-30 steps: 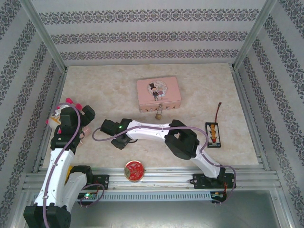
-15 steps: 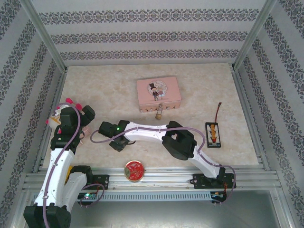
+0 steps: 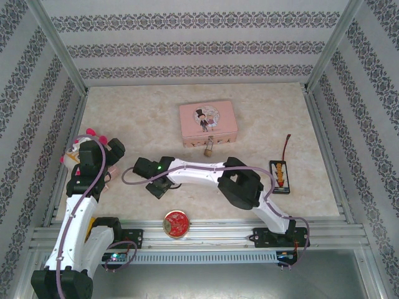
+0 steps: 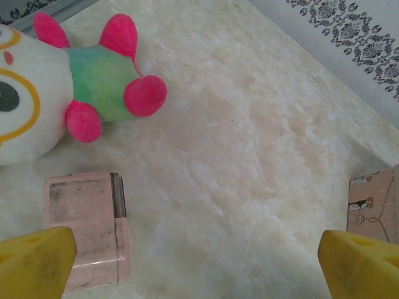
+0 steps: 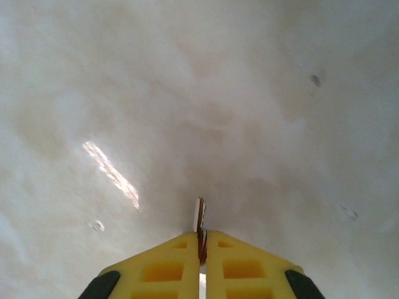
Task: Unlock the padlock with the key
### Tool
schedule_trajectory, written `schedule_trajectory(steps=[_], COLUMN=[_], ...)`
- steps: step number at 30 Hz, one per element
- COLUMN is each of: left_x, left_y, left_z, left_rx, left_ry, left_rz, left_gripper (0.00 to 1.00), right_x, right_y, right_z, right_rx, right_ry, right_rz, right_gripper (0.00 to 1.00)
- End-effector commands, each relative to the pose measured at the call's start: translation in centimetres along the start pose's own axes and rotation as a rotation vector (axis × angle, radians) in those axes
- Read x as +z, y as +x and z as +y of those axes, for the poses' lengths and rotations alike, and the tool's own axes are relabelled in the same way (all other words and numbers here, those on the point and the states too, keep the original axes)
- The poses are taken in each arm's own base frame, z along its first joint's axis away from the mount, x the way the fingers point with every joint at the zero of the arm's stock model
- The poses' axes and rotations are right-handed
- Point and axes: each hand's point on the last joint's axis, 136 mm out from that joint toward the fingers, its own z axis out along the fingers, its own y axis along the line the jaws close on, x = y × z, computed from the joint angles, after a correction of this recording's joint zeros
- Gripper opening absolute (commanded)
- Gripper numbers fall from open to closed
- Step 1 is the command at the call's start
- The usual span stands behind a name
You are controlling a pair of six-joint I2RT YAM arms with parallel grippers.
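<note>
Walls [image 3: 199, 43] papered in pale stripes with dark floral bands close off the far side and both flanks, held in a silvery metal frame [image 3: 59, 50]. Below them lies a cream marble-patterned table [image 3: 137, 112], bare over most of its far half. The right arm [image 3: 206, 171] stretches leftward across the near part of the table, and the left arm [image 3: 81, 193] stands up at the left edge. The largest container, a pink tin box [image 3: 208, 123] with a cartoon couple on its lid, sits at the centre with the lid down, so its contents are hidden. A white plush toy [image 4: 37, 93] with a green body and pink limbs lies beside the left arm. A round red-gold tin [image 3: 177, 223] rests at the near edge between the two arm bases; what it holds cannot be told. A black board [image 3: 280, 176] with orange parts and a thin red lead lies to the right, well apart from the box. A small pink slab [image 4: 87, 227] lies near the toy. The left gripper [image 4: 198, 261] hangs released, its yellow tips wide apart over bare marble. The padlock [image 3: 210, 147] sits against the middle of the box's near wall, tilted. The right gripper [image 5: 201, 235] is clenched just above the marble, pinching a thin flat key [image 5: 199, 215] that pokes out between its tips
</note>
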Motion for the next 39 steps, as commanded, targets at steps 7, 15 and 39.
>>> schedule_trajectory(steps=[7,15,39], left_x=[-0.2,0.1,-8.5], left_y=[0.6,1.7,11.0], left_z=[-0.6,-2.3,-24.8], left_rx=[0.002,-0.051,0.396], left_ry=[0.028,0.125,0.995], left_rz=[0.032,0.079,0.375], left_gripper=[0.99,0.98,0.84], right_x=[-2.7,-6.1,-21.2], right_y=[0.7,2.0,5.2], right_z=[-3.2,-6.3,-12.7], right_rx=[0.102,0.148,0.133], right_ry=[-0.029,-0.133,-0.524], right_rz=[-0.041,-0.156,-0.733], right_gripper=[0.0,0.0,0.0])
